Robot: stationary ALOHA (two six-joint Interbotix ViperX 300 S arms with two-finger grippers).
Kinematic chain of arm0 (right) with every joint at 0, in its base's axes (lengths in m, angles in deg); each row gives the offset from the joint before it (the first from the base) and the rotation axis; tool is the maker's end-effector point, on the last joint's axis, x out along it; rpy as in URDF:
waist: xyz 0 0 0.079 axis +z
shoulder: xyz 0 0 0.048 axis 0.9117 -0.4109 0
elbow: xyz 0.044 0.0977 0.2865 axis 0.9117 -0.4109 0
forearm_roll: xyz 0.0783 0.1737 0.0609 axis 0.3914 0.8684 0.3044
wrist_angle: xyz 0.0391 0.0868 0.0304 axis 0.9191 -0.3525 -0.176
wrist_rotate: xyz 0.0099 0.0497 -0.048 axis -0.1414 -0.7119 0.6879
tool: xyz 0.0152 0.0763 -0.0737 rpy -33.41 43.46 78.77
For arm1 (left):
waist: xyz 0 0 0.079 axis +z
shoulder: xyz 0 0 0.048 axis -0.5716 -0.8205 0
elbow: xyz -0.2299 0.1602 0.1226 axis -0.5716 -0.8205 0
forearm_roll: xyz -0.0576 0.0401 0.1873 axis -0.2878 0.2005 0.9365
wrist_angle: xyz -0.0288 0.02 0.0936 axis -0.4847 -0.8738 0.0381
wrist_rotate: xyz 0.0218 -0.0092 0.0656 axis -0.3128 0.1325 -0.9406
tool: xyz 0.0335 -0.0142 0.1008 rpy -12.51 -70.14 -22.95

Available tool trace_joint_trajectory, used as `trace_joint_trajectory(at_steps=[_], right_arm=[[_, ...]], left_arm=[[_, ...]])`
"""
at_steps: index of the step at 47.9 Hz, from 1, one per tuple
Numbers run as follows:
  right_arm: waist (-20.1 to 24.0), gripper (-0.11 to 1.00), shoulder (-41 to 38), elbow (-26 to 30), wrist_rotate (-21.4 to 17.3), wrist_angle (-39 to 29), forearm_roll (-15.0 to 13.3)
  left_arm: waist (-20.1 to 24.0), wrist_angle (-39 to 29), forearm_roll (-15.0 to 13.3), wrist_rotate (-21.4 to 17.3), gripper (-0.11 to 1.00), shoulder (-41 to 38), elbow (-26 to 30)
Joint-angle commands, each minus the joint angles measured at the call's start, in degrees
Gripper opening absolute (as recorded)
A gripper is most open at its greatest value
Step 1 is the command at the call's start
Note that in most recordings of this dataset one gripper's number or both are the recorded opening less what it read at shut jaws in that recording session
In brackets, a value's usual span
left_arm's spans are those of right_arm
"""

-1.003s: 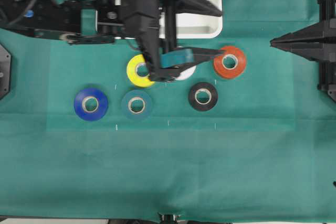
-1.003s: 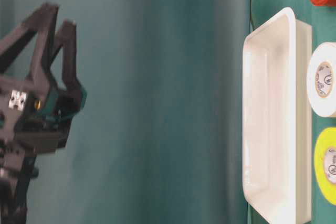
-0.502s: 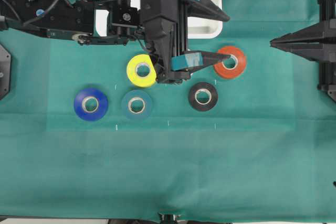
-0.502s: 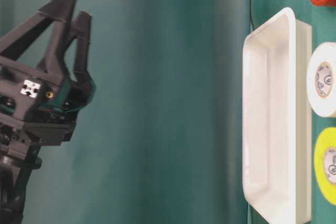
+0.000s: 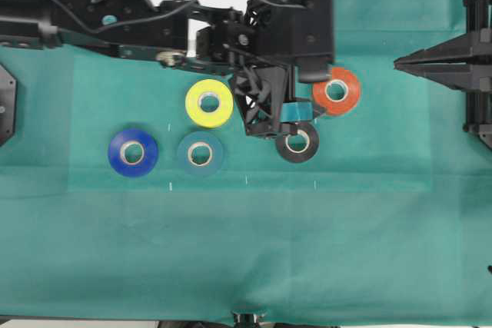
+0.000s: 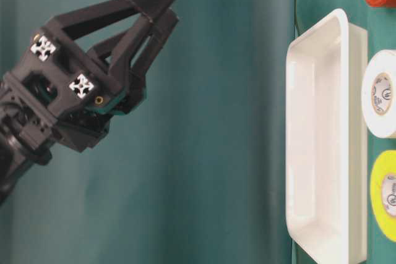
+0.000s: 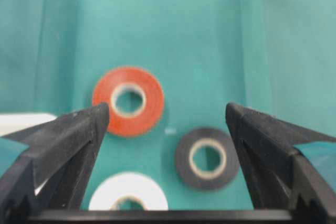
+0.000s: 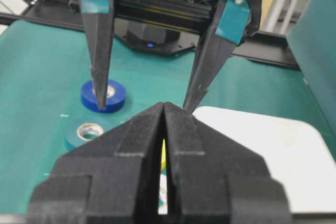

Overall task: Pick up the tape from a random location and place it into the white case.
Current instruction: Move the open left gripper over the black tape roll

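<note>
We find the black ring-shaped roll of electrical tape with a pale core (image 5: 297,141) lying flat on the green cloth-covered table (image 5: 254,251), outside the large white shallow rectangular case (image 6: 322,140), which sits at the far edge of the table. In the overhead view the left gripper (image 7: 167,116) hangs above the table just beside the black roll, part of it overlapping the roll's upper edge; its two black fingers stand wide apart with nothing between them. The wrist view looks down between the fingers onto the black roll, an orange roll (image 7: 128,100) and a white roll (image 7: 128,199). A yellow roll (image 5: 209,103), a dark teal roll (image 5: 200,153) and a blue roll (image 5: 133,152) lie to the left. The right gripper (image 8: 163,109) rests at the right edge, its jaws pressed together, holding nothing.
</note>
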Motion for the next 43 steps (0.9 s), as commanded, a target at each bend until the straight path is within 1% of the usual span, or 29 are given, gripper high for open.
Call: trace_joint_trajectory(at_steps=[1, 8, 15, 21, 39, 43], right_arm=[[0.0, 0.0, -0.4, 1.2, -0.2, 0.2, 0.0], [0.0, 0.0, -0.8, 1.2, -0.2, 0.2, 0.0], [0.0, 0.0, -1.0, 1.1, -0.3, 0.2, -0.1], [0.0, 0.0, -1.1, 1.1, -0.4, 0.2, 0.0], [0.0, 0.0, -1.1, 1.1, -0.4, 0.1, -0.1], [0.0, 0.0, -1.1, 1.2, -0.4, -0.1, -0.1]], left_arm=[[0.0, -5.5, 0.0, 0.1, 0.98, -0.2, 4.5], [0.0, -11.9, 0.2, 0.0, 0.98, -2.1, 8.4], [0.0, -15.1, 0.3, -0.1, 0.98, -3.3, 10.7], [0.0, -15.6, 0.3, -0.8, 0.98, -3.4, 11.1], [0.0, -15.6, 0.3, -1.0, 0.98, -3.6, 10.9], [-0.1, -15.6, 0.4, -1.7, 0.98, -3.6, 10.9]])
